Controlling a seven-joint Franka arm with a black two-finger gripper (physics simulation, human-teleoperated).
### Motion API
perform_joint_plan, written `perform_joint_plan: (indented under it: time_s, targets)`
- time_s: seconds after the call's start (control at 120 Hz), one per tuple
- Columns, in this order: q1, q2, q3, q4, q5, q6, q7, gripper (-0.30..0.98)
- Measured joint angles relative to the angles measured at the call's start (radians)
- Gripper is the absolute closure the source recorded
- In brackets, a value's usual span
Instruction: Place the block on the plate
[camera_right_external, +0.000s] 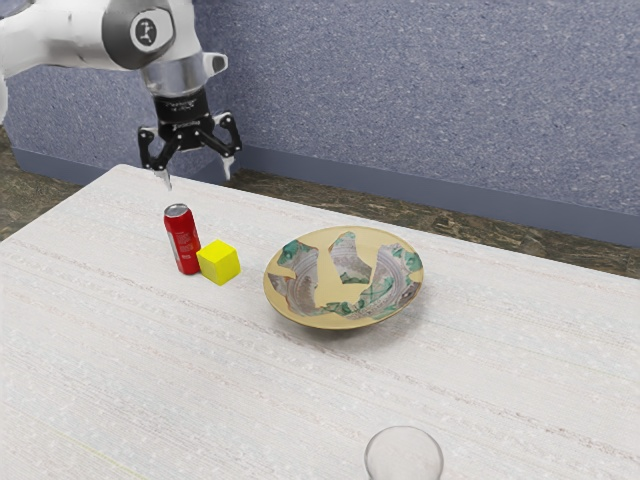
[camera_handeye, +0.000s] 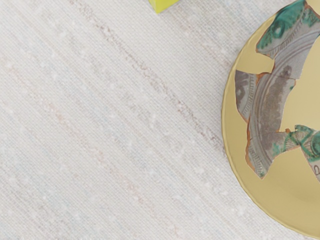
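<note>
Possibly the likeliest trouble is the red can (camera_right_external: 182, 240): it stands right beside the yellow block (camera_right_external: 218, 262), so a finger coming down between them could tip the can or shove the block askew. The tool (camera_right_external: 198, 175), in the exterior view's upper left, is empty with its fingers spread. The block sits on the bench (camera_right_external: 140, 350) below it, left of the plate (camera_right_external: 335, 292).

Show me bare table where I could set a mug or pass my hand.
The widest bare stretch of table lies toward the exterior view's lower left, bordered by the can, block, plate and glass. Another separates the plate from the exterior view's right edge. It's crowded around the can and block; the block-plate gap is narrow.
</note>
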Motion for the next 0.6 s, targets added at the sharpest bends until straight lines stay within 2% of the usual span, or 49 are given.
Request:
perform_joint_plan:
  time_s: [0.3,0.6]
  targets:
    - [-0.006,0.100,0.033,-0.101,-0.014,0.149,-0.290,0.00]
    - [0.004,0.392,0.123,0.166,-0.032,0.232,-0.499,0.00]
